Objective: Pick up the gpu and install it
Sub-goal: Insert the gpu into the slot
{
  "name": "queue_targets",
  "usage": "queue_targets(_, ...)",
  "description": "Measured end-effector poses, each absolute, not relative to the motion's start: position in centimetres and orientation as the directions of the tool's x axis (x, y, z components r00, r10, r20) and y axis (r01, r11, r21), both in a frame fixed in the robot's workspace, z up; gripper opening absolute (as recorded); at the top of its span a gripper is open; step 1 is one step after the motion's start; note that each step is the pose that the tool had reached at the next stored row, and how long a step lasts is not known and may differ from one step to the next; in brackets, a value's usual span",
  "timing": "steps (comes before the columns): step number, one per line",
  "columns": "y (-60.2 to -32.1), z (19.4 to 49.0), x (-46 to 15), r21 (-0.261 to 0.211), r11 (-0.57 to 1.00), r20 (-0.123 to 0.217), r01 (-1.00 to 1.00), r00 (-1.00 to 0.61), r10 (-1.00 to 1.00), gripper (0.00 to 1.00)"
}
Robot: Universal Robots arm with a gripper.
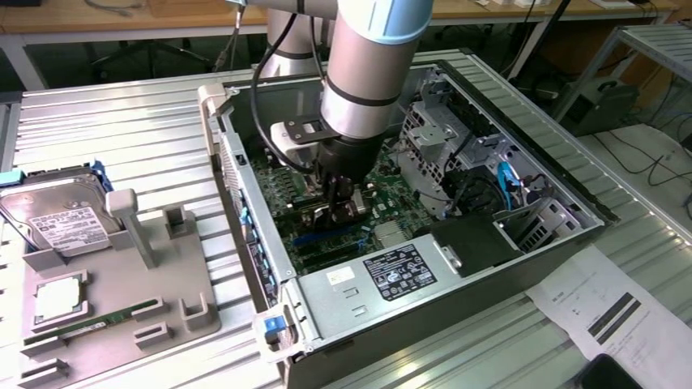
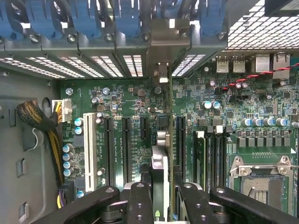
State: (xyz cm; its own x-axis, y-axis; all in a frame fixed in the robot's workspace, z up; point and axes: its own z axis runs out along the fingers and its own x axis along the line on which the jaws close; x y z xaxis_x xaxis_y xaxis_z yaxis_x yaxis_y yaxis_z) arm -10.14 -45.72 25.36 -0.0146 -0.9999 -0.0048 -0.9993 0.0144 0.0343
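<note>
Black gripper (image 2: 162,189) partly closed, I see it clamped on the gpu (image 2: 160,161), held edge-on over the green motherboard (image 2: 126,107) slots inside the case (image 1: 240,190).

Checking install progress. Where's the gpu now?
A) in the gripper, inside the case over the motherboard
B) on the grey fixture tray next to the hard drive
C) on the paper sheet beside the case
A: the wrist view shows the gripper closed on the gpu, held edge-on over the motherboard slots.
</note>
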Motion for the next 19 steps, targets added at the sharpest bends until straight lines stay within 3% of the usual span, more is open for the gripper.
queue_targets(19, -45.71, 25.10, -10.39, 0.037, 0.023, -0.004, -0.999, -0.023, -1.000, 0.27)
